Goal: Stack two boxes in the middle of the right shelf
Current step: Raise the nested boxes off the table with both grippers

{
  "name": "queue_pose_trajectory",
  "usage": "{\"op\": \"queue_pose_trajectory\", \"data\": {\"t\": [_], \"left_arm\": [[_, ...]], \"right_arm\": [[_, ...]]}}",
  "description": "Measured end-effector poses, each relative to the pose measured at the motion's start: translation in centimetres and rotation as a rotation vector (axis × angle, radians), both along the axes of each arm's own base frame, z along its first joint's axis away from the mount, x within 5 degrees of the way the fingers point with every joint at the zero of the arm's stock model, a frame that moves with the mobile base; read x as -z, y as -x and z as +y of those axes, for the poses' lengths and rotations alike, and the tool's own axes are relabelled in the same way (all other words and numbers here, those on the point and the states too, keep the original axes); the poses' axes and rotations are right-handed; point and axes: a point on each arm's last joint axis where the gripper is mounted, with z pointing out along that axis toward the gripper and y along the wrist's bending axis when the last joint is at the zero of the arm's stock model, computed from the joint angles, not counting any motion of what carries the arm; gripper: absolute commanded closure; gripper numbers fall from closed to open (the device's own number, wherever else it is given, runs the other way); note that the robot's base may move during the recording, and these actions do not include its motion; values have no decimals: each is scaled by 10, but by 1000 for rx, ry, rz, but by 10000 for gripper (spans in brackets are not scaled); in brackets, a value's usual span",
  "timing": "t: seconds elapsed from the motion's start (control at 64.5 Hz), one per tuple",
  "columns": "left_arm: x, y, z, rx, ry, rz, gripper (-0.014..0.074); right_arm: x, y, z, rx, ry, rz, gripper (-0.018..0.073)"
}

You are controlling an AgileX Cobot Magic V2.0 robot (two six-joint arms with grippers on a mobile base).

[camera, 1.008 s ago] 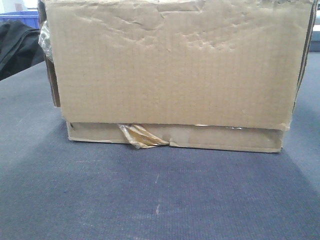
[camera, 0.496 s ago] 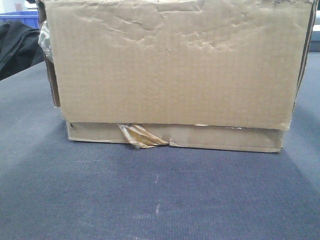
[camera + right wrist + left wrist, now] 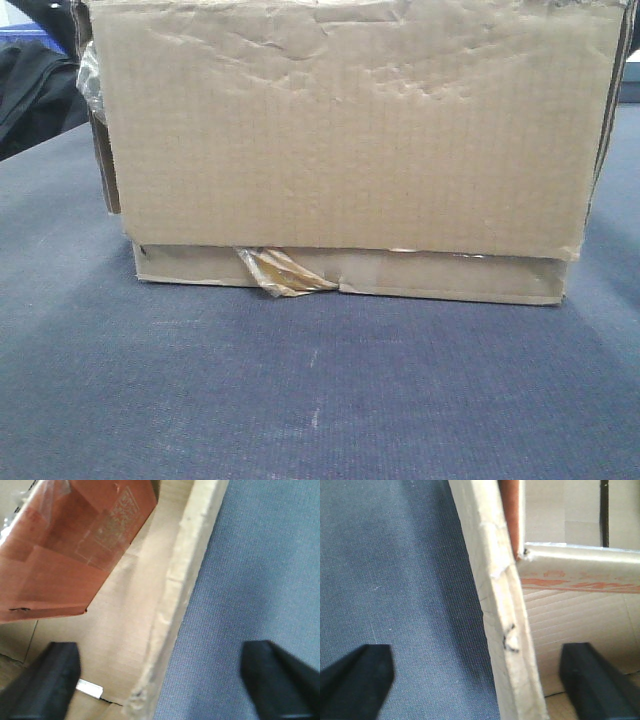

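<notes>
Front-facing view: an open box (image 3: 350, 130) is resting on the desk (image 3: 320, 400), its front flap hanging down over a lower strip of cardboard. A crumpled tape scrap (image 3: 280, 272) is poking out below the flap.
Left hand: my left hand (image 3: 475, 662) is hanging released, with the left wall (image 3: 495, 580) of the box standing between its fingers (image 3: 355, 685), one over the desk outside and the other inside the box.
Right hand: my right hand (image 3: 162, 655) is mirroring that, spread wide astride the right wall (image 3: 187, 570), inner finger over the box floor and outer finger over the desk.
Contact: I am not seeing either hand pressing on cardboard.
Why astride: I am judging that pinching both side walls is giving me two matched holds, so the load is lifting level rather than tipping.
Inside the box: a reddish-brown flap (image 3: 75, 545) is leaning just above my right hand's inner finger, so I am keeping that finger low and close to the wall.
Right shelf: it is not showing in any view, so the box is waiting on the desk, not yet placed.
Risk: the walls are looking creased and soft, so they may buckle under a pinch, and I cannot tell whether the lower strip of cardboard is coming along.
</notes>
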Motion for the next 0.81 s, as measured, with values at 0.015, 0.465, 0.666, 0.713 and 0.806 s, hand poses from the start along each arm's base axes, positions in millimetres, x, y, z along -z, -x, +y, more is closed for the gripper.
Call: {"op": "queue_pose_trajectory", "data": {"t": [0.015,0.465,0.666,0.713,0.806], "left_arm": [[0,0,0,0,0,0,296],[0,1,-4,-4,27,6,708],[-8,7,-2,-16,37,-7,708],[-14,11,-1,-17,42,-13,708],[-31,22,2,-22,57,-50,708]], "right_arm": [[0,0,0,0,0,0,263],[0,0,1,6,-7,-1,713],[-9,5,0,8,-12,-24,713],[-14,9,0,9,-16,-37,713],[-33,20,-3,14,-31,-108,713]]}}
